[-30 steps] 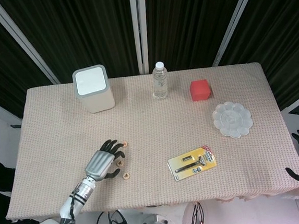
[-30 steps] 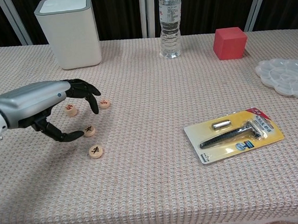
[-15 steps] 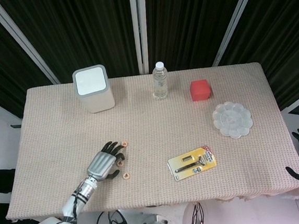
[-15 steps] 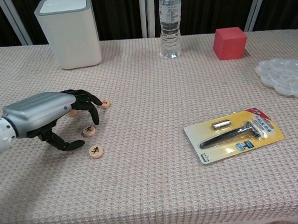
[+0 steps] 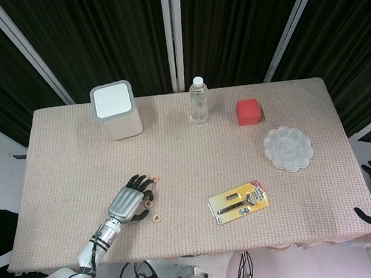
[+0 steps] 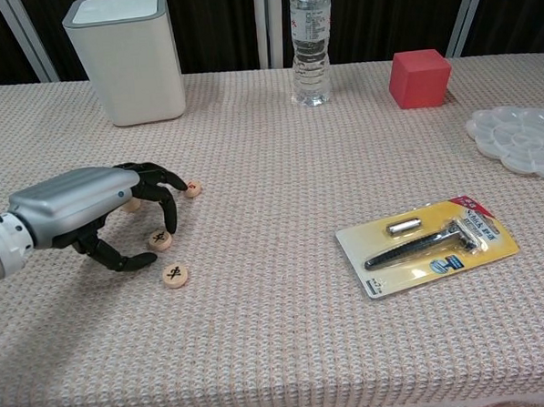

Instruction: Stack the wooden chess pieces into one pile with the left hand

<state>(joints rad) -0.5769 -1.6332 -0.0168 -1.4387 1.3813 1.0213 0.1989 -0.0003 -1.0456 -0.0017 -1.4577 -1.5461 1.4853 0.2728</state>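
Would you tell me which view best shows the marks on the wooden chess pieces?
The chest view: it is closer, so dark marks show on the chess pieces beside the left hand. In the head view the pieces are tiny discs, marks unreadable.

From my remote station I counted four wooden chess pieces (image 6: pixel 174 275), one white bin (image 6: pixel 129 55), one water bottle (image 6: pixel 310 43), one red cube (image 6: pixel 420 77), one paint palette (image 6: pixel 522 141), one packaged razor (image 6: pixel 426 243).

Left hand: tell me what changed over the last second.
The left hand dropped lower and edged right over the chess pieces, its fingers now at one piece, nothing lifted. The pieces, razor pack and bottle stayed put.
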